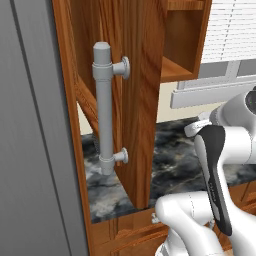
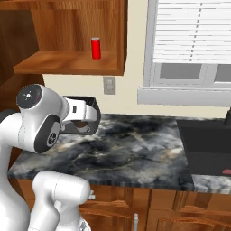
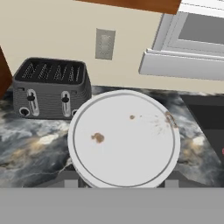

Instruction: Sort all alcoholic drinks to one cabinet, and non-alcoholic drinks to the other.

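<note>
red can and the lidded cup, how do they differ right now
The red can stands alone on the cabinet shelf; the cup sits between the hand's fingers above the counter. The can is plain red; the cup's lid is pale with brown stains. Both are upright.

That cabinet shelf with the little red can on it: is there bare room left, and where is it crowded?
The reddish-brown wooden cabinet shelf lies bare left of the small plain red can, which stands near its right wall. The dark marbled counter is bare up to the black sink. It is crowded around the black toaster.
</note>
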Controlling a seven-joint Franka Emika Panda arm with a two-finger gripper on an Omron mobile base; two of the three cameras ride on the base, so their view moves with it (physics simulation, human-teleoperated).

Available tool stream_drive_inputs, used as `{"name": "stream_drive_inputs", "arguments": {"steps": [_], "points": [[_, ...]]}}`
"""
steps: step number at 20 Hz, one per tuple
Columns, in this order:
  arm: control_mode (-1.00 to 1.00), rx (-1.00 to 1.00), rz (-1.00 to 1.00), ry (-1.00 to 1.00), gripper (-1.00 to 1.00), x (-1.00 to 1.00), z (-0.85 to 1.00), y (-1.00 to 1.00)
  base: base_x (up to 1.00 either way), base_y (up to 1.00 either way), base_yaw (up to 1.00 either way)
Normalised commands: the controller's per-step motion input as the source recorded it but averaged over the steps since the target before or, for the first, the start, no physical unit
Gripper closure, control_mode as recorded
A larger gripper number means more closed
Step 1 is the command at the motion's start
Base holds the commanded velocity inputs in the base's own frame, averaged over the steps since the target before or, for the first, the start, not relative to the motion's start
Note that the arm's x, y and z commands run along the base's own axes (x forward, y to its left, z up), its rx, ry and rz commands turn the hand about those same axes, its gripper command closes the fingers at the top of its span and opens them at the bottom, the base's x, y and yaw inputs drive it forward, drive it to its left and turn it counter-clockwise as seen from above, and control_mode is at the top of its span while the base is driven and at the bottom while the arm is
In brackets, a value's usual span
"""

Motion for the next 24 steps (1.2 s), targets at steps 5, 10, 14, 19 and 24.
{"name": "stream_drive_inputs", "arguments": {"steps": [5, 10, 14, 19, 24], "points": [[-1.00, 0.00, 0.00, 0.00, 1.00, -0.09, 0.02, 0.07, 0.00, 0.02, 0.00], [-1.00, -0.02, 0.00, -0.01, 1.00, -0.24, 0.12, 0.07, 0.00, 0.00, 0.00], [-1.00, -0.02, 0.00, -0.04, 1.00, -0.15, 0.18, 0.06, 0.00, 0.00, 0.00], [-1.00, -0.01, 0.03, -0.06, 1.00, -0.05, 0.18, 0.04, 0.00, 0.00, 0.00], [-1.00, 0.00, 0.04, -0.03, 1.00, -0.01, 0.24, 0.06, 0.00, 0.00, 0.00]]}}
